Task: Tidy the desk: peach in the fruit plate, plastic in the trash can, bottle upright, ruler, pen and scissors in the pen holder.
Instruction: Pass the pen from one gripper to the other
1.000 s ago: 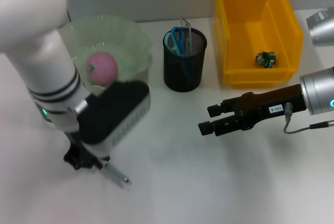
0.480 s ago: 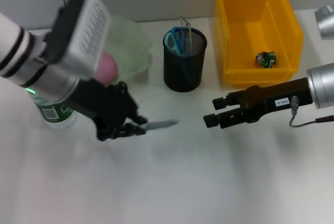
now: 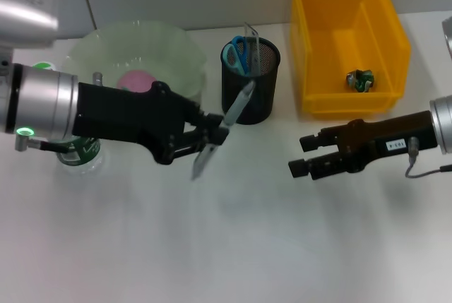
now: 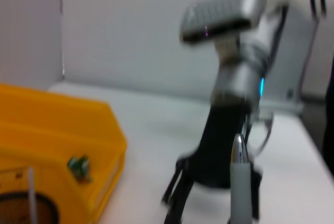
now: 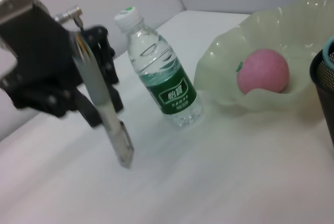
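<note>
pen (image 3: 221, 128) clamped in left gripper (image 3: 212, 131), tilted, just beside pen holder (image 3: 249, 81) | right gripper (image 3: 299, 156) fully open (nothing gripped) near yellow bin (image 3: 349, 40)

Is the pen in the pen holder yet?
Out. The left claw holds the pen tilted in the air beside the pen holder, which holds only scissors and ruler.

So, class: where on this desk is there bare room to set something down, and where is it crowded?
Free: the wide bare desk nearest the camera, in front of the left gripper holding the pen and the right gripper. Crowded: the far edge, with bottle, fruit plate, pen holder and yellow bin.
</note>
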Controlling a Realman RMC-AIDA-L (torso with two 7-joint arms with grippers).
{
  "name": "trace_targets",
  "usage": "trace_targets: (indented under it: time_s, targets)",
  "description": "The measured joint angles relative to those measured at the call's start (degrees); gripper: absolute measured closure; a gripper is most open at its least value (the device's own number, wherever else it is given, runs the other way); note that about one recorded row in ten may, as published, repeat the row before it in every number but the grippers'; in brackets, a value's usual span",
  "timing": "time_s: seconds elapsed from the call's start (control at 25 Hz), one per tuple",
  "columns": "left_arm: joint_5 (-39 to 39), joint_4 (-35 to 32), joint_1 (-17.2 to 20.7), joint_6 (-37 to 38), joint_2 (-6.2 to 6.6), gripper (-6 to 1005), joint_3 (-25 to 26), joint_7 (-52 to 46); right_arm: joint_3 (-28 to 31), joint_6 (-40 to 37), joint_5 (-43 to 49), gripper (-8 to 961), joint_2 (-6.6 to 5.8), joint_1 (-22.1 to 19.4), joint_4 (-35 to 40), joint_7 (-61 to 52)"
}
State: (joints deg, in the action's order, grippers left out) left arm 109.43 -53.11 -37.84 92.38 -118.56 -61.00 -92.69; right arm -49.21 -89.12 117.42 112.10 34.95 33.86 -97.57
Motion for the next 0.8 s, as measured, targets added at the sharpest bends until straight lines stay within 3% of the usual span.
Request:
trace_targets:
  time_s: [0.48, 0.8]
  targets:
    - [-15.87, 0.61, 6.33, 0.96, -0.06, 867, -0.02, -0.94, -0.04, -1.43, -0.18, 129, 0.17, -0.42, -0.06, 3.94]
    - [-26.12, 7.39, 8.11, 1.19, -0.10, 867, -1.98, 3.08, 0.08, -1.72, -1.34, 130, 1.94, -1.61, 0.02, 8.56]
